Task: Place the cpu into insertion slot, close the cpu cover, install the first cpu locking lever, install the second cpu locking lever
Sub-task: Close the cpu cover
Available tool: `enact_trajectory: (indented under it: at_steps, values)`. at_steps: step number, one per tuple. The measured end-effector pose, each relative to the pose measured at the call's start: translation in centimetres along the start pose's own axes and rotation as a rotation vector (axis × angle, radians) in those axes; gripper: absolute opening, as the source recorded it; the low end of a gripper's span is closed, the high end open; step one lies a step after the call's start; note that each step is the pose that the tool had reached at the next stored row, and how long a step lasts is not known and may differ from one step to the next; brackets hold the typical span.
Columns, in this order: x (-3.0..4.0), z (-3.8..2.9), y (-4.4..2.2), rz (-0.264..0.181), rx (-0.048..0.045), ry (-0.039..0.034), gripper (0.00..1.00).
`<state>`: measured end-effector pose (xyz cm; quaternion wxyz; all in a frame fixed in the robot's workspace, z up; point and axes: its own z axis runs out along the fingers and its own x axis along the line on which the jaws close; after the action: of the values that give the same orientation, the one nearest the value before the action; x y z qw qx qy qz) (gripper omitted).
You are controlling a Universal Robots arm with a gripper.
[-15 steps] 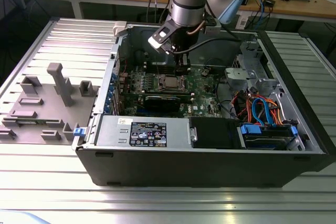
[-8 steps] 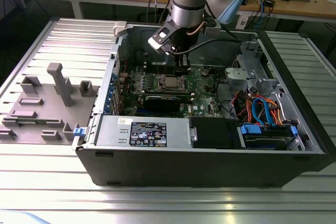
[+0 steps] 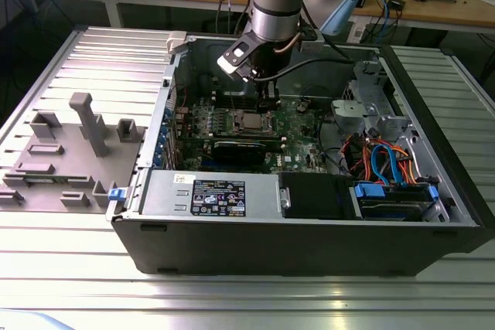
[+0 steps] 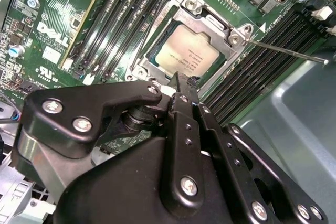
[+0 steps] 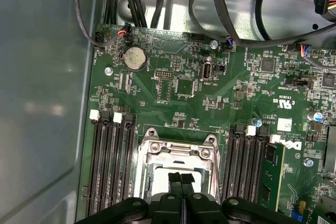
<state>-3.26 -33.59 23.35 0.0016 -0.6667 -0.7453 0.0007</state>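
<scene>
The hand [image 5: 181, 169] is hanging over one edge of the cpu cover [image 4: 210, 20]. Its fingers [image 5: 175, 167] are pressing tight together with nothing between them. Grey blocks [image 3: 85, 125] are sitting by the tabletop's [image 3: 232, 299] edge on the exterior view's left. The open computer case [image 3: 309, 245] is lying in the middle. Inside, the cpu [image 4: 185, 53] is lying flat in the insertion slot [image 4: 155, 61], in the middle of the green board [image 5: 184, 93]. The cpu cover is lying down around it. A thin silver lever [image 4: 286, 51] is sticking out over the black memory slots [image 4: 262, 72].
</scene>
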Motion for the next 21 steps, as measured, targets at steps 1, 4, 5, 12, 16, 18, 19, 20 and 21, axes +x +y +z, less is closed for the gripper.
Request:
enact_trajectory:
  at_steps: [1,4,5,12,16,18,19,20,21]
  values:
    - [0.01,0.03,-0.04,0.0,0.0,0.0001,0.11]
    - [0.02,0.13,-0.13,0.0,-0.0001,0.0002,0.11]
    - [0.02,0.16,-0.16,0.0,-0.0001,0.0002,0.11]
    - [0.02,0.65,-0.21,0.0,0.0,0.0,0.11]
    - [0.03,0.77,-0.28,0.0,0.0,0.0001,0.11]
    - [0.04,0.77,-0.3,0.0,-0.0001,0.0001,0.11]
    - [0.04,0.77,-0.31,0.0,-0.0001,0.0001,0.11]
    - [0.04,0.77,-0.31,0.0,-0.0001,0.0001,0.11]
    - [0.04,0.77,-0.34,0.0,-0.0001,0.0002,0.11]
